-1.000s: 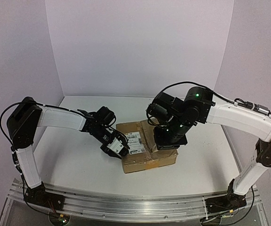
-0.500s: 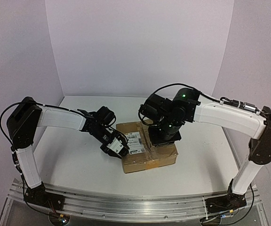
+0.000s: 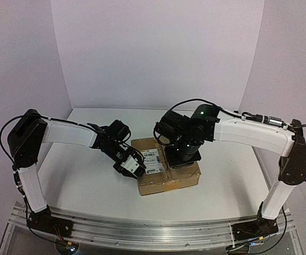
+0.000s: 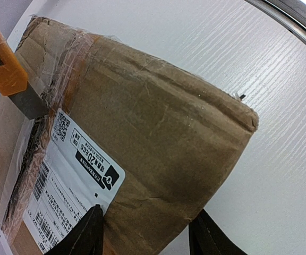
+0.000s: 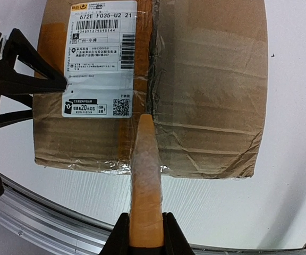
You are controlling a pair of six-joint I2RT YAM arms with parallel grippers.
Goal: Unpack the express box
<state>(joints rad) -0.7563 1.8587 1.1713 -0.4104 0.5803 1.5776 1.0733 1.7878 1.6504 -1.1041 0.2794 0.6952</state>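
The express box [image 3: 169,179] is a shallow brown carton lying in the middle of the white table, with a white barcode label [image 5: 100,53] and a taped centre seam. My left gripper [image 4: 149,212] is shut on the box's left edge [image 4: 158,122]: one finger lies on the label [image 4: 68,175], the other presses the side. My right gripper [image 5: 145,217] is shut on an orange cutter [image 5: 145,175] wrapped in clear film. Its tip touches the seam near the front edge of the box [image 5: 206,79]. The left wrist view shows the cutter's orange head and grey blade [image 4: 28,103] on the tape.
An aluminium rail [image 3: 153,234] runs along the near table edge, close to the front of the box [image 5: 36,223]. Purple walls close the back and both sides. The right arm [image 3: 248,130] reaches over the box from the right.
The right arm has swung left over the box, carrying the cutter toward the centre seam. The left gripper and the box have stayed put.
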